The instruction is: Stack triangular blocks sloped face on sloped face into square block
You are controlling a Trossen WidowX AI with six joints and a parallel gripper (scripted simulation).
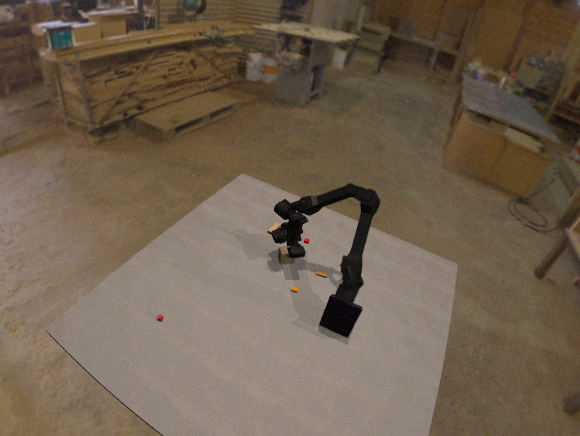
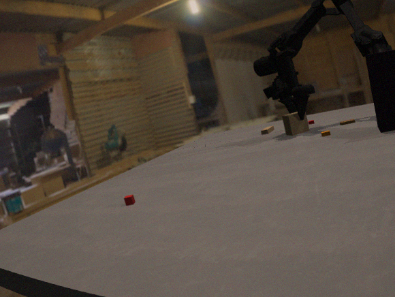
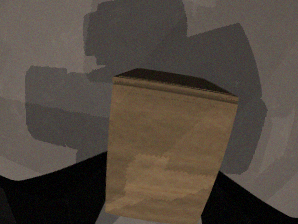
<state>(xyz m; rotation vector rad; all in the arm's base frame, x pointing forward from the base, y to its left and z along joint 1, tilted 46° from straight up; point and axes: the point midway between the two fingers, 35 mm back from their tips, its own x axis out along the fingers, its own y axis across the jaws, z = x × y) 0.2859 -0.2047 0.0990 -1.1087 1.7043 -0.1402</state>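
Tool [image 1: 291, 252] [image 2: 297, 114] [image 3: 158, 165] clamped on the upper triangular block [image 2: 301, 120] [image 3: 162, 150], seated over its mate, well inside the bench [image 1: 225, 350] [image 2: 204, 204] edges. Risk, our judgement: uneven finger release could drag the top piece askew; retreating sideways might clip the red cube [image 1: 306, 241] [image 2: 311, 122] nearby.

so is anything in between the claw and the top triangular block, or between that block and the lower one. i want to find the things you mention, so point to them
Nothing visible: the claw [image 1: 292, 252] [image 2: 297, 116] is shut on the upper block [image 3: 167, 150], which sits against the lower block with no object seen between them.
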